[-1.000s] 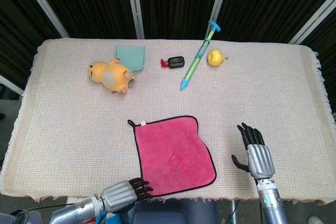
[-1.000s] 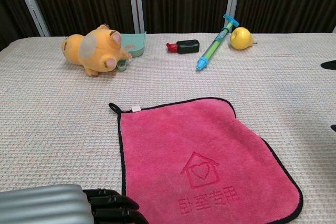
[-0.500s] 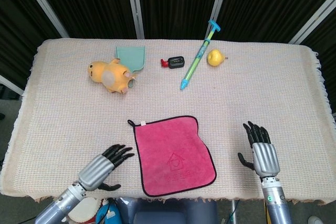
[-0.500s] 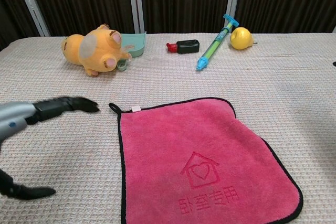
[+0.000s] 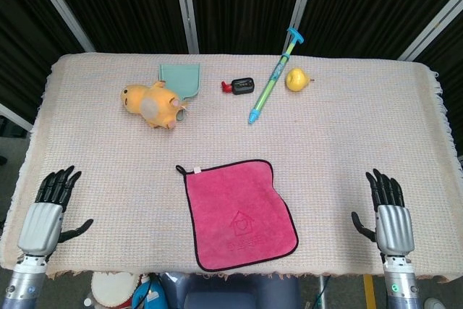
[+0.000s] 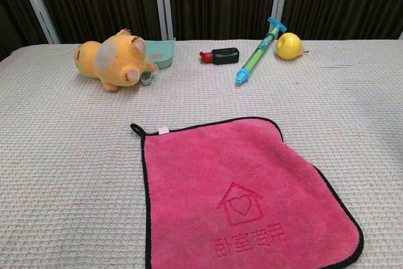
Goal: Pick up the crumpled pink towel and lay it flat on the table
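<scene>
1. Left hand [image 5: 45,211]: positioned at the near edge of the bench [image 5: 376,128], at 8 o'clock from the pink towel [image 5: 239,215]. Fingers are spread and nothing is grasped; the hand is released. It is well apart from the towel.
2. Right hand [image 5: 391,211]: positioned at the near edge at 4 o'clock from the towel, fingers spread, released, grasping nothing. With both hands parked wide of the towel, no contact can disturb the cloth.
3. Pink towel: lies spread flat at the near centre of the bench, black-bound edges visible on all sides, hanging loop [image 6: 135,128] at the far-left corner, house emblem facing up. A fold is visible at the right edge, toward the far-right corner; the laying step appears complete.
4. Plush toy [image 5: 152,104]: lies at 11 o'clock from the towel, just in front of a teal dustpan [image 5: 180,77].
5. Small red-and-black object [image 5: 239,86]: lies at 12 o'clock, far side.
6. Toy syringe [image 5: 275,76]: lies at 1 o'clock, angled toward the far edge, with a yellow fruit [image 5: 295,79] just beside it. These far items are well apart from the towel and played no evident part in the task.
</scene>
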